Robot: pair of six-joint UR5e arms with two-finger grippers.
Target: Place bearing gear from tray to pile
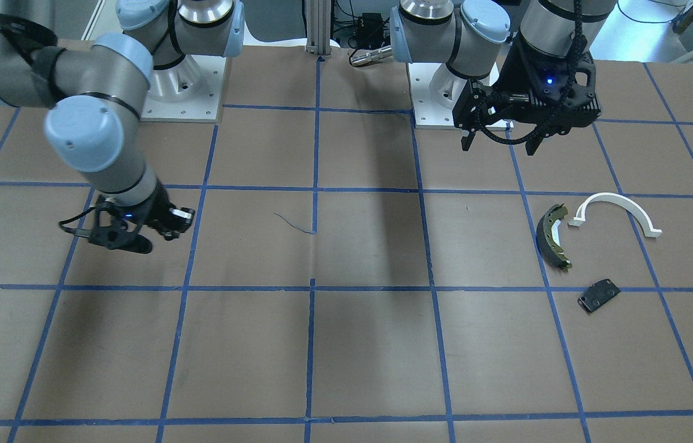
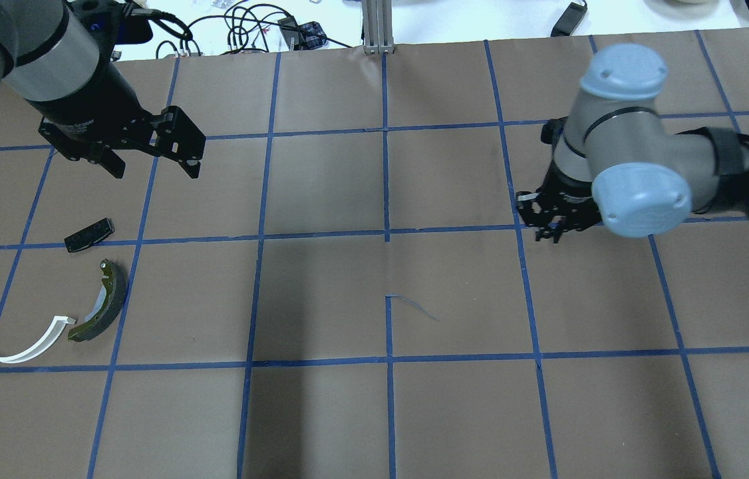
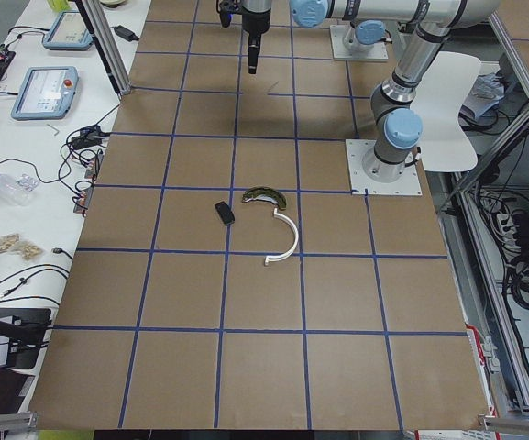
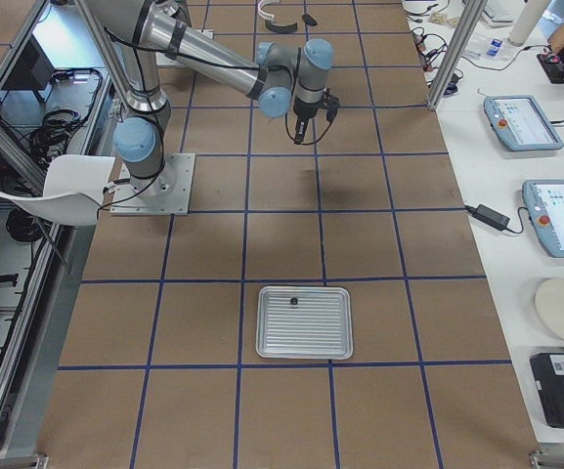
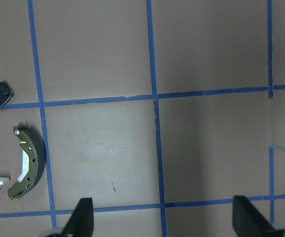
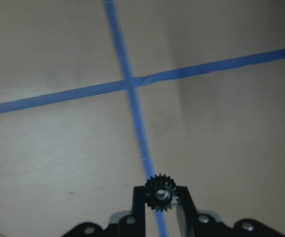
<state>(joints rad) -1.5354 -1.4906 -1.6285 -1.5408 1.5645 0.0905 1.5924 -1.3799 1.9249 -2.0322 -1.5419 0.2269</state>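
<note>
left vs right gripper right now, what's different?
Left gripper is open and empty; right gripper is shut on the bearing gear. Left gripper hangs near the pile; right gripper is far across the table from it. Both hover above it, fingers down.

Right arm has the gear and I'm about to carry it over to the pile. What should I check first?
1. Grip: gear clamped in right pincer, ok.
2. Other arm: left pincer open and empty, ok.
3. Target: brake shoe, white bracket and black plate lie apart, ok.
4. Room: bare table beside brake shoe, ok.
5. Clearance: left pincer hangs near black plate, but well above it, ok.
</note>
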